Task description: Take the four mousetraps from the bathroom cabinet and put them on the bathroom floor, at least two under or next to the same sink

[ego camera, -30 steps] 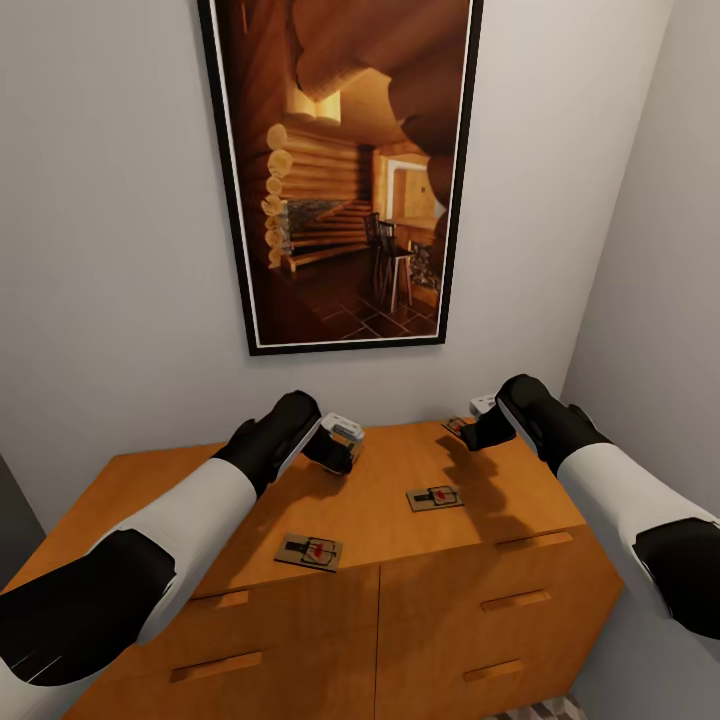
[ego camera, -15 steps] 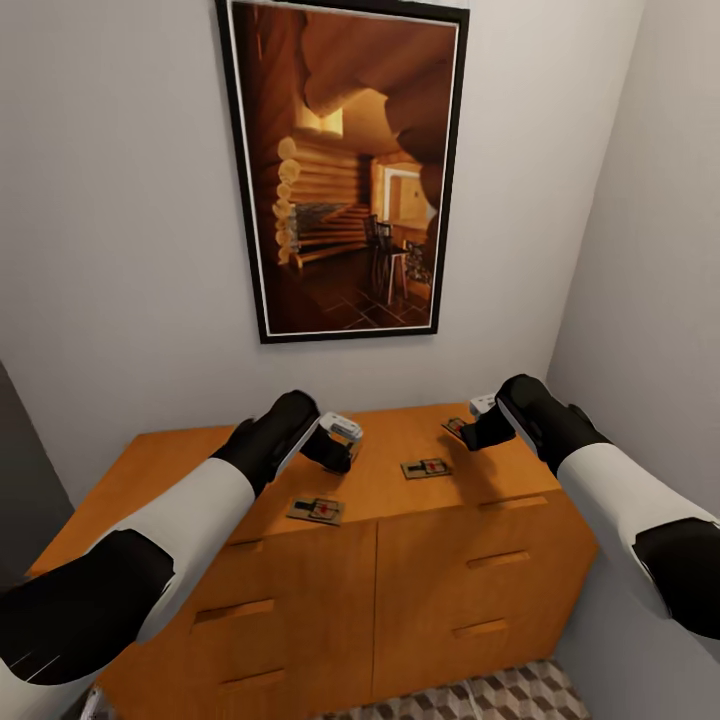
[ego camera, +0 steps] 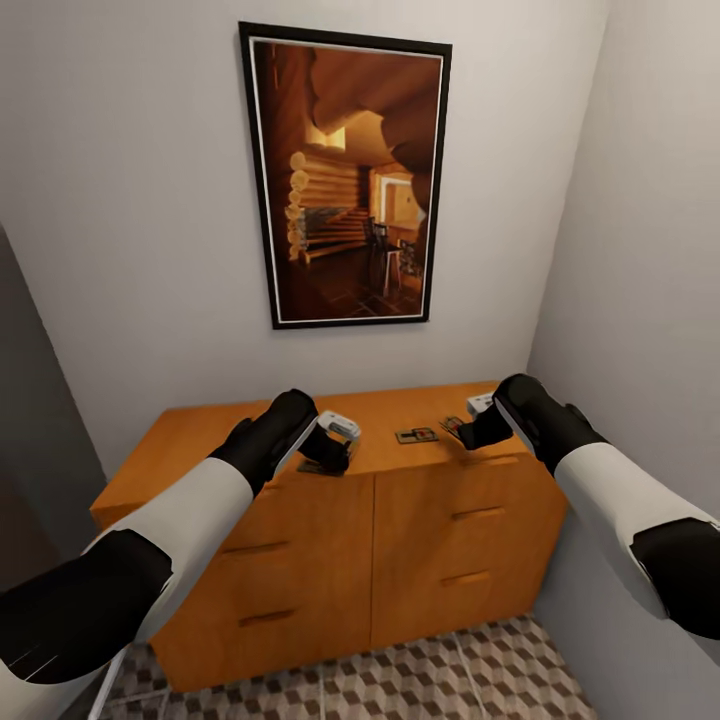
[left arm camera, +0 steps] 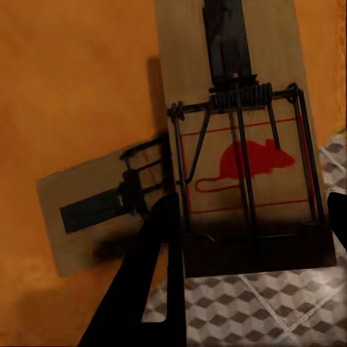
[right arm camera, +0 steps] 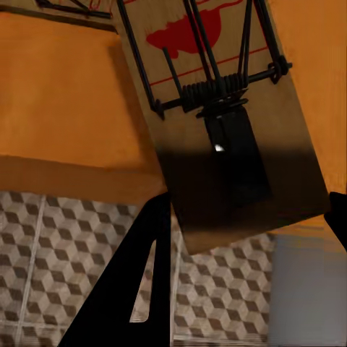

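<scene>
Left claw (ego camera: 335, 452), left of centre frame, is clamped on a mousetrap (left arm camera: 242, 155); in the left wrist view the board's long axis runs along the fingers, spring bar crosswise, mouse print facing the camera. A second trap (left arm camera: 108, 210) lies flat on the cabinet (ego camera: 300, 520) top below it, long axis across. Centre frame, another trap (ego camera: 417, 435) sits near the cabinet's front edge. Right claw (ego camera: 478, 428) grips a fourth trap (right arm camera: 217, 108) by its end, long axis along the fingers. Both are likely carried flat and clear of the springs, ready for the tiled floor (ego camera: 400, 680).
</scene>
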